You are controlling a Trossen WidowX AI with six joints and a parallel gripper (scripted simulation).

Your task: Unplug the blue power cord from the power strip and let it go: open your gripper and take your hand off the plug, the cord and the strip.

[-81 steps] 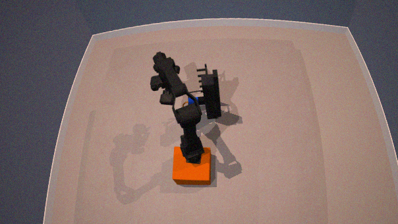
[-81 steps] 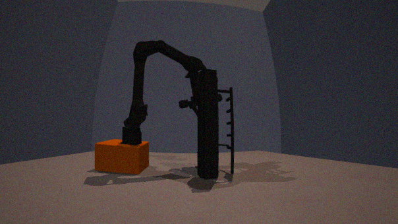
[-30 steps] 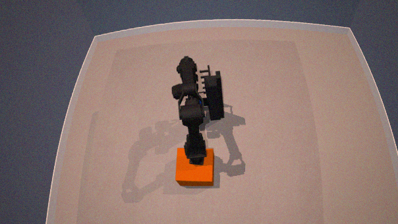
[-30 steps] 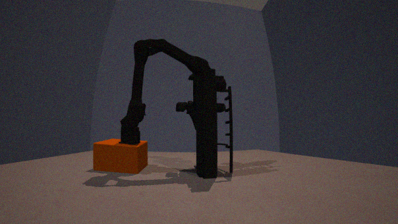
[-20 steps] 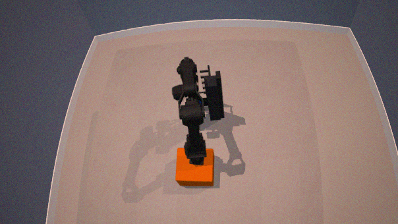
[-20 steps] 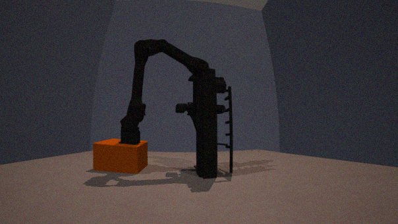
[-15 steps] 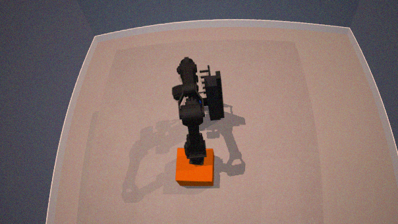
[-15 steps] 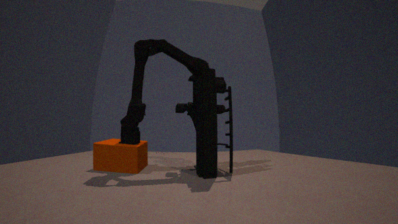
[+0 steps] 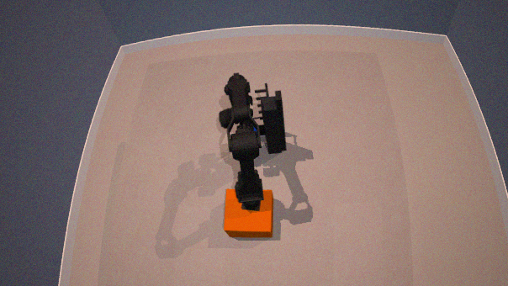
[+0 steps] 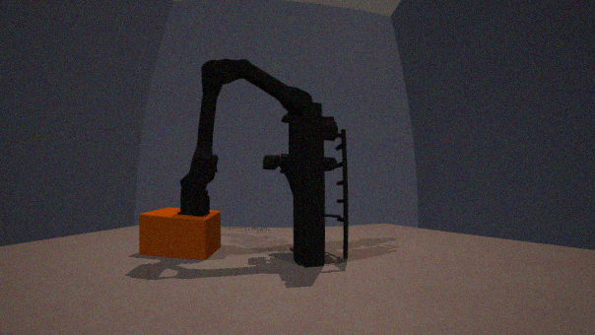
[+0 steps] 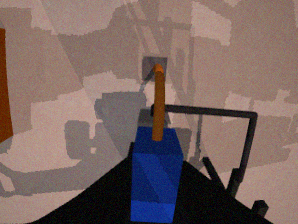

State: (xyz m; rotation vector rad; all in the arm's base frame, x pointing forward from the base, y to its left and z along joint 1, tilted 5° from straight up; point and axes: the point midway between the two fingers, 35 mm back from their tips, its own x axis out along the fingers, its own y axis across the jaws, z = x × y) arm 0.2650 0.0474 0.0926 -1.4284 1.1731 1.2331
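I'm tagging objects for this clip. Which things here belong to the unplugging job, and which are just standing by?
Belonging to the job:
blue plug, clamped in the tool
orange cord
power strip

Standing by:
orange base block
thin black rack

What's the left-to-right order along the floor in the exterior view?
Orange base block → dark upright power strip → thin rack with pegs.
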